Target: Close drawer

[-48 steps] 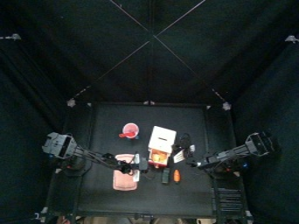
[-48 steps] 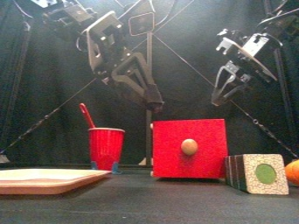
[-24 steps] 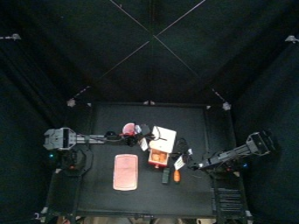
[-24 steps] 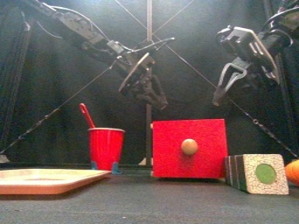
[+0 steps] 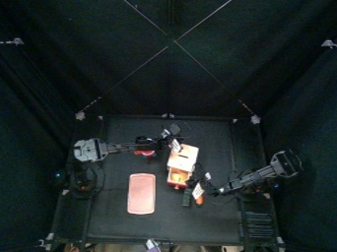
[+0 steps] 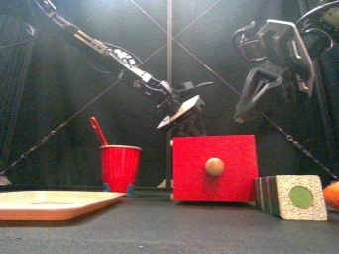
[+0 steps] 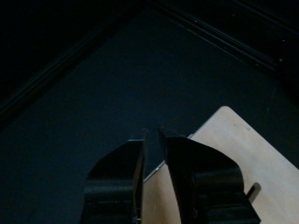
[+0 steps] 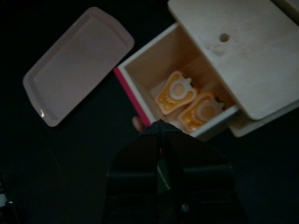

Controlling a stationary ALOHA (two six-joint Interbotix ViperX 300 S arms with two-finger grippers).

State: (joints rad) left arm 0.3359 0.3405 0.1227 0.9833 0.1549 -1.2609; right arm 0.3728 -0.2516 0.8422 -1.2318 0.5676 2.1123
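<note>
The cream-topped cabinet (image 5: 186,155) stands mid-table. Its drawer (image 5: 175,177) is pulled out toward the table's front. In the right wrist view the drawer (image 8: 176,83) is open, with orange-yellow pieces inside. In the front view its red front (image 6: 213,169) has a round knob. My left gripper (image 5: 168,148) is open and empty at the cabinet's back edge, over the cream top (image 7: 233,175); it also shows in the front view (image 6: 185,107) and in its own wrist view (image 7: 156,138). My right gripper (image 5: 200,187) is shut and empty above and in front of the drawer front, seen too from the front (image 6: 252,94) and the wrist (image 8: 159,131).
A flat pink slab (image 5: 141,193) lies front left, also in the front view (image 6: 59,203). A red cup (image 6: 121,167) with a stick in it stands left of the cabinet. A block with a green circle (image 6: 294,196) and an orange (image 6: 331,194) object sit front right.
My left arm has swung from near the pink slab to the back of the cabinet. My right gripper has shifted a little toward the drawer front. The drawer has not moved.
</note>
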